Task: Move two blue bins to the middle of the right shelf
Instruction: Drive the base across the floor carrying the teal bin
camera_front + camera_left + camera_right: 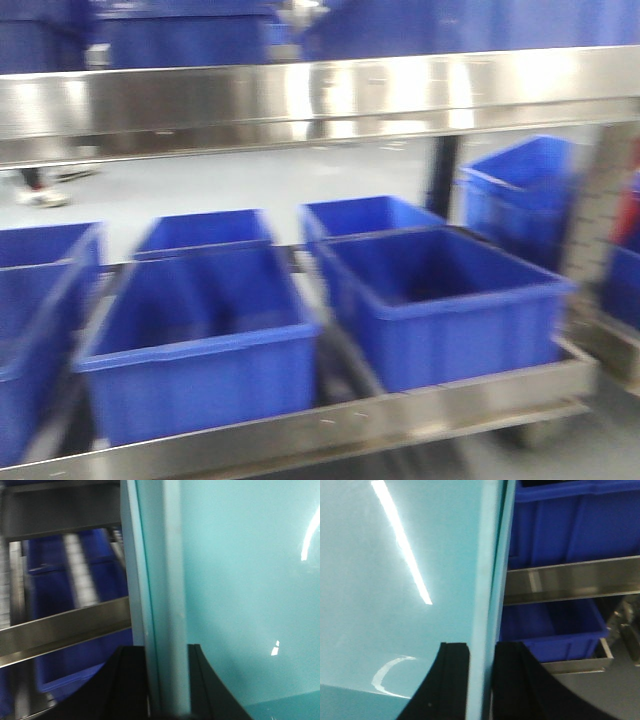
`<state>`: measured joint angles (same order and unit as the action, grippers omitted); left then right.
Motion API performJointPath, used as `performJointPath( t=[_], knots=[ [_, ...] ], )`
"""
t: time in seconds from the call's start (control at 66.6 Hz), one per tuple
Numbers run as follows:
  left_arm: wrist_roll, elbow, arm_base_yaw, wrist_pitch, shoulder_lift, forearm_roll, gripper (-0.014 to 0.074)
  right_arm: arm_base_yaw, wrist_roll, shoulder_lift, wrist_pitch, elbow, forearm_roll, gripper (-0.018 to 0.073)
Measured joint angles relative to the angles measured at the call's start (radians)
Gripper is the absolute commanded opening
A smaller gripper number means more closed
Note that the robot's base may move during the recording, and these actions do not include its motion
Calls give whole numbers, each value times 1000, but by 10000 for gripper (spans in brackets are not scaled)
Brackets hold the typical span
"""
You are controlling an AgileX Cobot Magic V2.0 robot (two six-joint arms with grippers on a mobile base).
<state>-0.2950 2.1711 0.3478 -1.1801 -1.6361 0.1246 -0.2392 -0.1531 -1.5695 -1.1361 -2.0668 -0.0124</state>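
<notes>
Clamping from both sides here: my left tool (159, 652) has its black fingers (127, 690) pinched shut on one upright wall of a pale teal bin (240, 580), and my right tool (481, 647) is pinched the same way on the opposite wall. So the bin hangs between the two arms, and I'd guess its long axis runs 9 to 3 o'clock across my front.

Outward from there, steel rack shows at 9 o'clock of the wall in the left wrist view and at 3 o'clock in the right one. The front camera is blurry and doesn't catch the bin at all. The left shelf middle (320, 95), going by that wide shiny rail, sits dead ahead at 12 o'clock. Below it, deep blue bins (440, 300) fill the lower level (400, 412), with a perforated upright (590, 210) at 3 o'clock. Neither arm looks nearer, but it's a turn to the right, I reckon.
</notes>
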Motion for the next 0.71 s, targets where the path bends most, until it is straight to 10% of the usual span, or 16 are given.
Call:
performJointPath(
  t=[0.706],
  knots=[
    [0,0,0,6,0,-2,-111,0,0,0,0,0,4,-167]
  ],
)
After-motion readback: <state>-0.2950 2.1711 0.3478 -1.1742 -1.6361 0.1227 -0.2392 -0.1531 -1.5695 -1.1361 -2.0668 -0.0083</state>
